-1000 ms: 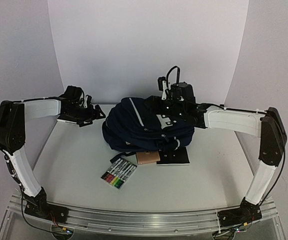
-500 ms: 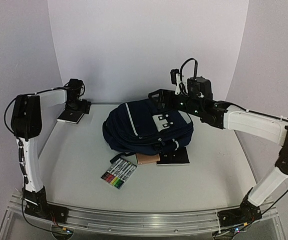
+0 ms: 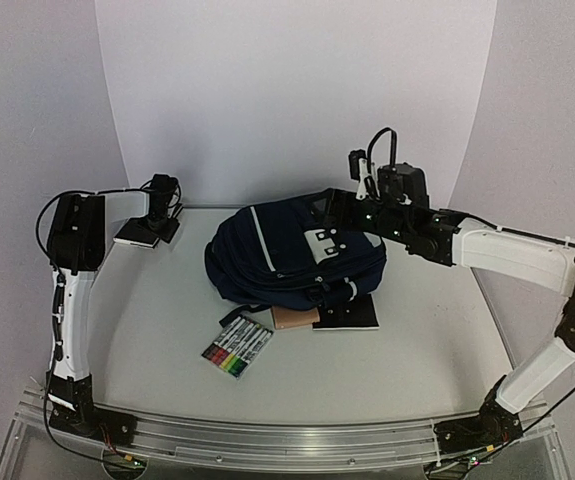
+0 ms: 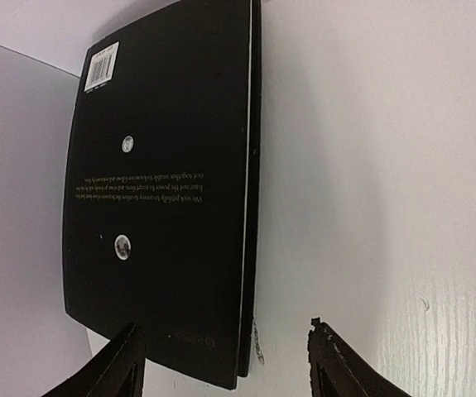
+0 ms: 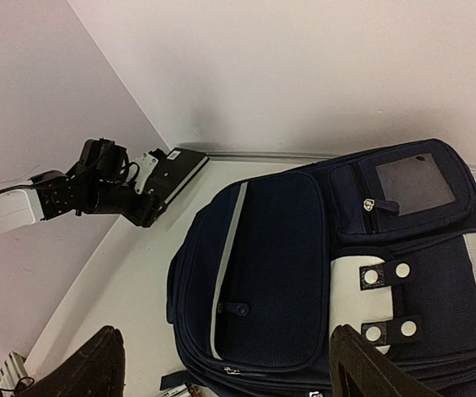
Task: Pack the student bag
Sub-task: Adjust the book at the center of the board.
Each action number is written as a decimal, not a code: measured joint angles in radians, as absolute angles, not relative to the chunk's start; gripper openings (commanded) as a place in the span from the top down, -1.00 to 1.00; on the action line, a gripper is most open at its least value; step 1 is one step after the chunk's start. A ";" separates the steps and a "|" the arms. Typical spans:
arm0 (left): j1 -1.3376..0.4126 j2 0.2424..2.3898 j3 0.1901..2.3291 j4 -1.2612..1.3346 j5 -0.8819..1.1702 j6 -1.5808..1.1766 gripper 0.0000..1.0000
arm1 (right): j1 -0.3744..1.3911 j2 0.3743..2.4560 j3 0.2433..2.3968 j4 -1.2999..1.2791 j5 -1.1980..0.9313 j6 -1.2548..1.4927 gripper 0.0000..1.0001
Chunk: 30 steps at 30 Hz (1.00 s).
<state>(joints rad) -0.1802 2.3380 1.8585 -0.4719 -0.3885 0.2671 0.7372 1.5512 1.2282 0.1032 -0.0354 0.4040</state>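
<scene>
Seen from above, the student bag (image 3: 297,255) covers the far parts of a brown flat item (image 3: 295,316) and a black notebook (image 3: 347,314). Only their near edges show, and the print on the marker pack (image 3: 237,348) is too small to read. The right wrist view cuts the bag off at its right and bottom edges and shows the right gripper (image 5: 229,368) only as two dark finger ends at the lower edge. The left wrist view likewise crops the left gripper (image 4: 225,364) to two fingertips, and the pale lettering on the black book (image 4: 163,207) is too fine to make out.
</scene>
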 measured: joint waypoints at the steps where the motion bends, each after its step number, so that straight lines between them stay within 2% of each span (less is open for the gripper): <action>1: -0.180 2.346 1.865 -0.468 -0.395 0.276 -0.27 | 0.737 1.548 1.228 0.104 -0.034 0.405 -0.61; 20: -0.146 2.416 1.897 -0.456 -0.413 0.371 0.29 | 0.737 1.518 1.221 0.104 -0.023 0.418 -0.54; 30: -0.143 2.423 1.879 -0.361 -0.431 0.427 0.57 | 0.737 1.516 1.221 0.104 -0.023 0.421 -0.54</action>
<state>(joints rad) -0.1432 2.4229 1.8785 -0.3609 -0.4315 0.4271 0.7372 1.5162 1.2205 0.1038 -0.0227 0.4212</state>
